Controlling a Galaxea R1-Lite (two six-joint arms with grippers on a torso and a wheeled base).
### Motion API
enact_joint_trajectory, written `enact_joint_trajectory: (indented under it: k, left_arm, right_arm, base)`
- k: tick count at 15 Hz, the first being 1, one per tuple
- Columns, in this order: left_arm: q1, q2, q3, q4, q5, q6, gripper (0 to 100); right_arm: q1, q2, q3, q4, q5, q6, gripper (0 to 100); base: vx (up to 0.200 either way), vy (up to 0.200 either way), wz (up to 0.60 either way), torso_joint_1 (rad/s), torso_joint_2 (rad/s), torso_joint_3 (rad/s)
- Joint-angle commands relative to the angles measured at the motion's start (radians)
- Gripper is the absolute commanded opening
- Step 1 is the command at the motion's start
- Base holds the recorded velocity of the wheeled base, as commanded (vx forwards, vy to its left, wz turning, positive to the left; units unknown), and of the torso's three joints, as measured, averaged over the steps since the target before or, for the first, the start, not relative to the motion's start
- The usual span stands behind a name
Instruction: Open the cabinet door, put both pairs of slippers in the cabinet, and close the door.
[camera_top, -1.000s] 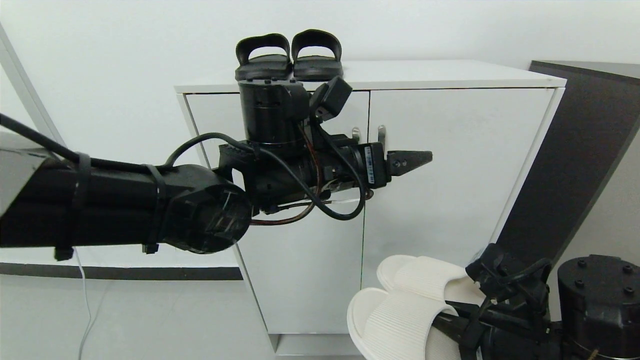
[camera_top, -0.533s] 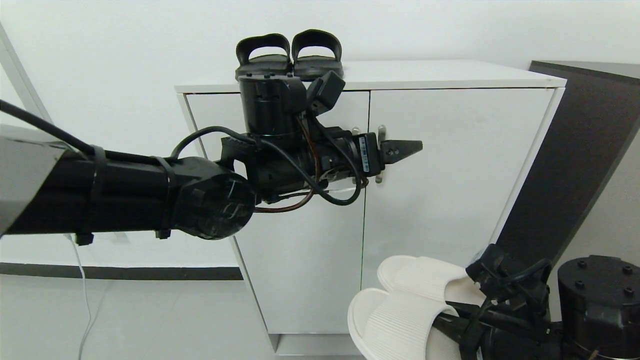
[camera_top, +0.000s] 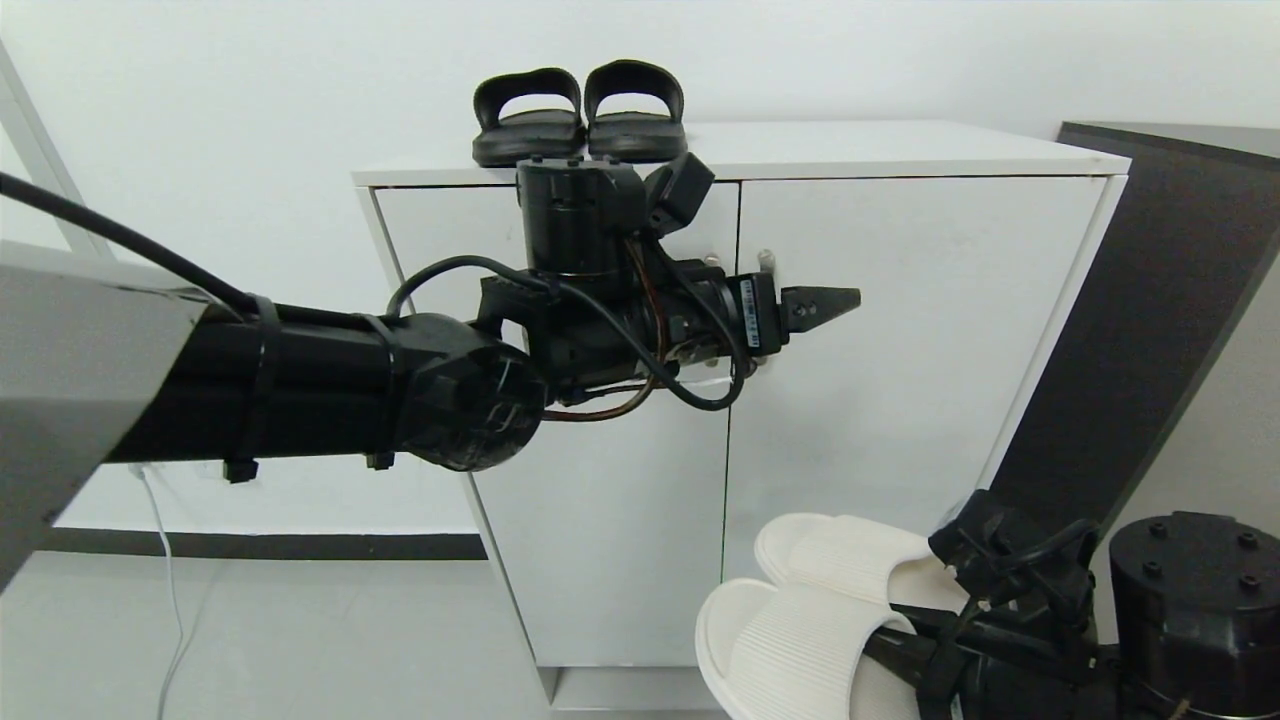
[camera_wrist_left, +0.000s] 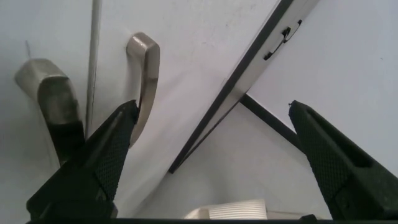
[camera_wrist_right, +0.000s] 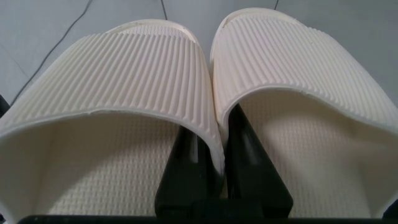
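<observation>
Cabinet doors (camera_top: 900, 380) shut — black slippers (camera_top: 580, 115) on top; left claw (camera_wrist_left: 211, 112) wide at handle (camera_wrist_left: 144, 68); right claw (camera_wrist_right: 221, 162) clamps white slippers (camera_top: 800, 620).

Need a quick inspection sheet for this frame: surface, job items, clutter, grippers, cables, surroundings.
Surface: cabinet top, black slippers side by side on it.
Job's things: cabinet doors shut; white slippers held low on the right.
Clutter: nothing seen.
Grippers: left gripper open at the door handles; right gripper shut on white slippers.
Cables: black cables loop at the left wrist; white cord down the wall.
Surroundings: white wall; dark panel right of cabinet.
</observation>
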Motion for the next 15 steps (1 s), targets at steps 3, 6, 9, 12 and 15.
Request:
enact_joint_trajectory:
  k: [3,6,9,12,15]
  left_arm:
    - [0.001,0.003,0.005,0.000,0.000,-0.009,0]
    - [0.000,-0.040,0.077,-0.004,0.000,-0.025,0]
    - [-0.003,-0.101,0.142,-0.007,-0.001,-0.025,0]
    - [-0.019,-0.161,0.200,-0.007,-0.003,-0.025,0]
    - [-0.048,-0.227,0.262,-0.009,-0.001,-0.025,0]
  right_arm:
    - [0.001,0.009,0.000,0.000,0.000,0.000,0]
    - [0.005,0.009,-0.002,0.003,0.000,0.000,0]
    - [0.040,0.006,0.012,0.001,0.001,0.000,0]
    - [0.067,-0.034,0.046,0.001,0.067,-0.002,0]
    - [0.067,-0.046,0.063,0.001,0.093,-0.003,0]
  base:
    - [0.000,0.000,0.00,0.000,0.00,0.000]
    - [0.000,0.000,0.00,0.000,0.00,0.000]
    - [0.000,0.000,0.00,0.000,0.00,0.000]
    - [0.000,0.000,0.00,0.000,0.00,0.000]
    - [0.000,0.000,0.00,0.000,0.00,0.000]
